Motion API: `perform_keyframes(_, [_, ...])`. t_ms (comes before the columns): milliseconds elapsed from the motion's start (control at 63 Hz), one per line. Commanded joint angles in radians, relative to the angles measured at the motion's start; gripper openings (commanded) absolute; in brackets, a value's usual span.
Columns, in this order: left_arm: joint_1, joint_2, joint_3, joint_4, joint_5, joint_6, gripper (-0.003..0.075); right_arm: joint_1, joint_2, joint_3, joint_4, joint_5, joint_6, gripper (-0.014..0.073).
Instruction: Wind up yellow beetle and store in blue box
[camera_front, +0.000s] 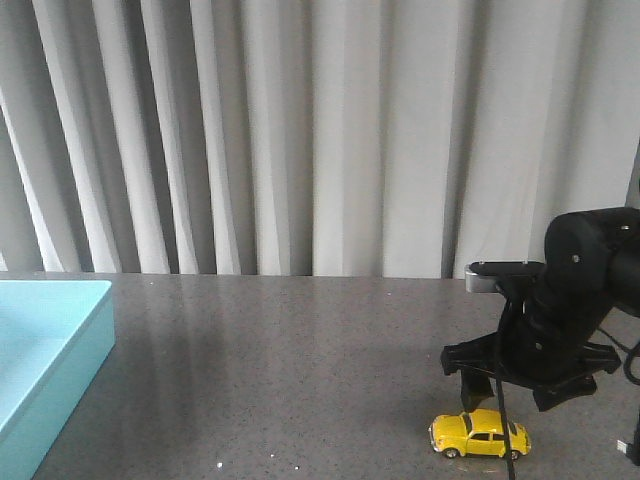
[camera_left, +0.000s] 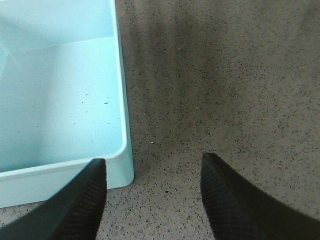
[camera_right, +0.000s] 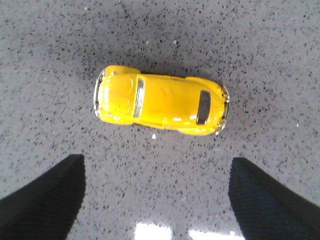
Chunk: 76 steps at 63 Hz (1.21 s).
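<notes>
The yellow beetle (camera_front: 480, 434) stands on its wheels on the dark speckled table near the front right. In the right wrist view it (camera_right: 160, 106) lies crosswise just beyond the fingertips. My right gripper (camera_front: 510, 392) hangs directly above it, open and empty (camera_right: 157, 161), not touching it. The blue box (camera_front: 60, 340) sits at the far left of the table and is empty. My left gripper (camera_left: 154, 160) is open and empty above the table, beside the box's near corner (camera_left: 122, 145). The left arm is out of the front view.
A grey curtain (camera_front: 300, 130) hangs behind the table's far edge. A black cable (camera_front: 510, 440) hangs down from the right arm in front of the car. A small connector (camera_front: 628, 447) lies at the right edge.
</notes>
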<state>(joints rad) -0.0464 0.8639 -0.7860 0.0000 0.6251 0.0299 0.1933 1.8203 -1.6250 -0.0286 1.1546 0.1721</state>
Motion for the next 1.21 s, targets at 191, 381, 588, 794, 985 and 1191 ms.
perform_keyframes(191, [0.0,-0.005,-0.033,0.0,-0.066,-0.009,0.0419,0.001,0.1,-0.164,-0.022,0.046,0.001,0.0561])
perform_keyframes(381, [0.0,-0.005,-0.033,0.0,-0.066,-0.009,0.0419,-0.013,0.169,-0.217,0.002,0.073,-0.005,0.0561])
perform_keyframes(588, [0.0,-0.005,-0.033,0.0,-0.066,-0.009,0.0419,-0.042,0.215,-0.219,0.05,0.085,-0.048,0.0561])
perform_keyframes(794, [0.0,-0.005,-0.033,0.0,-0.066,-0.009,0.0419,-0.04,0.262,-0.219,0.066,0.091,-0.06,0.0561])
perform_keyframes(985, [0.0,-0.005,-0.033,0.0,-0.066,-0.009,0.0419,-0.04,0.274,-0.219,0.06,0.093,-0.06,0.0561])
perform_keyframes(1191, [0.0,-0.005,-0.033,0.0,-0.066,-0.009,0.0419,-0.077,0.274,-0.219,0.057,0.122,-0.103,0.0561])
